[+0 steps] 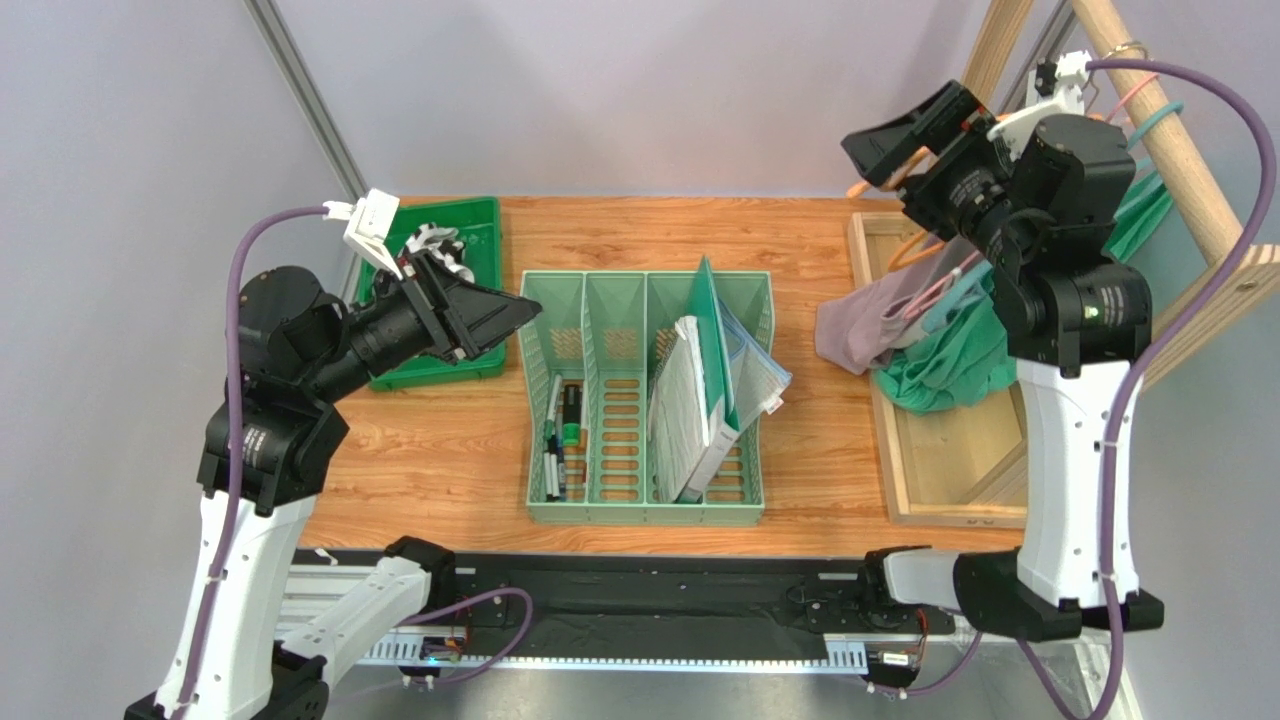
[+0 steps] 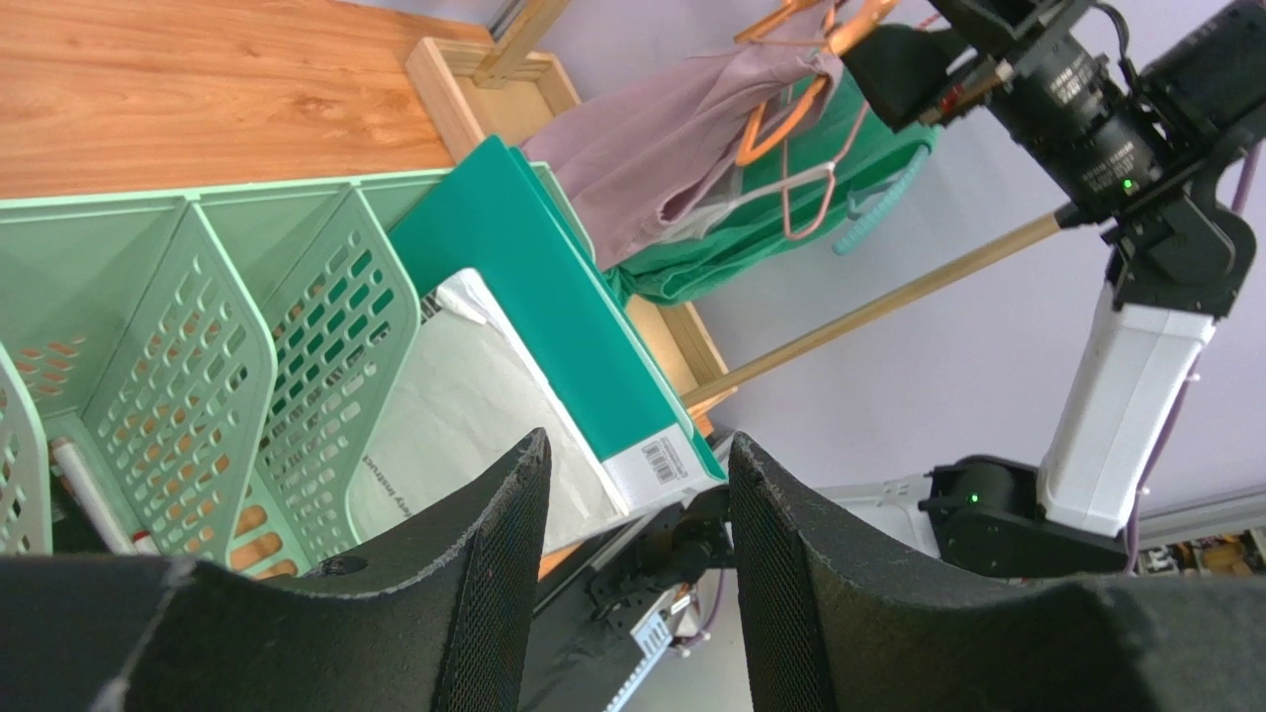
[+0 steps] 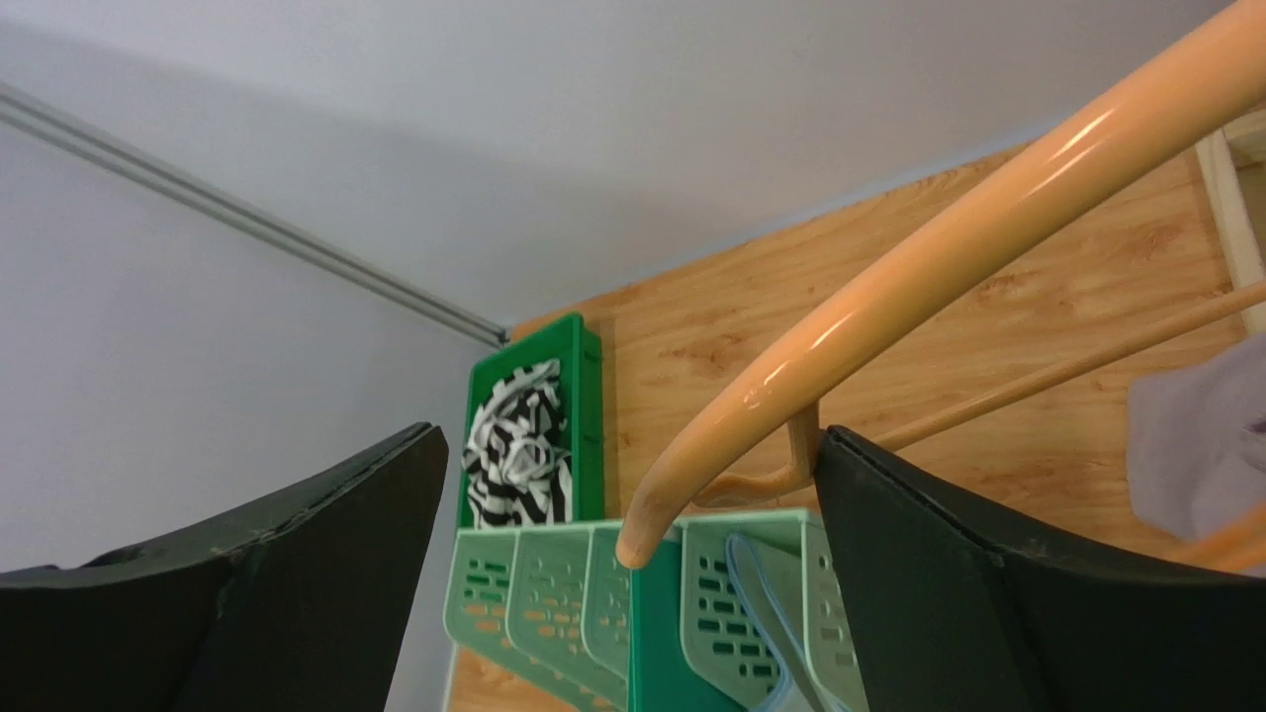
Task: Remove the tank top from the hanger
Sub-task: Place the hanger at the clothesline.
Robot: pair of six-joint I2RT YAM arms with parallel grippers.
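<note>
Right gripper (image 3: 627,445) spread wide, the curved end of the orange hanger (image 3: 922,252) between its jaws; the mauve tank top (image 1: 864,323) hangs on it near the right edge of the worktop (image 1: 451,450); left gripper (image 2: 636,460) half spread, empty

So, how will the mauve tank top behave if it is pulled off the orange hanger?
Probably floppy: the tank top hangs in soft folds, so it should sag and bunch when lifted. It looks thin, so it is likely light. It may catch on the curved end of the hanger and tug the hanger along.
</note>
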